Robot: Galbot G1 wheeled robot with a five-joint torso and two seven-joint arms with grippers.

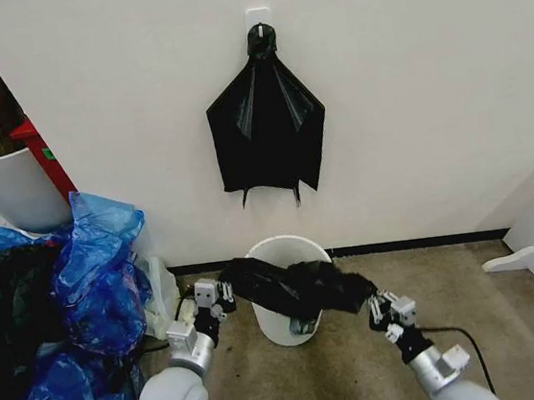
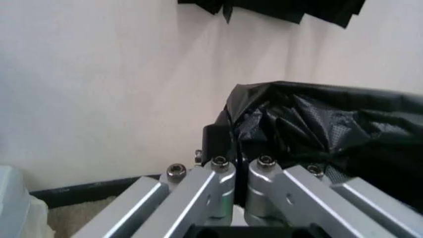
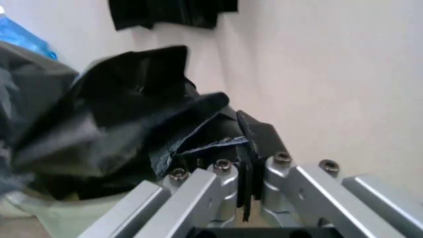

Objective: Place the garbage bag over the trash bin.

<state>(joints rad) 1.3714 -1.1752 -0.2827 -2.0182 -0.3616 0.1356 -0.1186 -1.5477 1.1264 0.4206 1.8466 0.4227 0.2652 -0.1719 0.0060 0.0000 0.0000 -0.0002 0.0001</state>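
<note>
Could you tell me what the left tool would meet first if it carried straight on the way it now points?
The left tool, already shut on the garbage bag, points toward the wall beside the trash bin. Beyond the bag, the wall looks first, though depth is unclear.

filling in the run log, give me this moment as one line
left pincer: shut on bag | right pincer: shut on bag | bag: stretched between both over bin's open top

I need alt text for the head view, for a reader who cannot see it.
Both grippers, left and right, hold a black bag stretched over a white bin standing by the wall.
</note>
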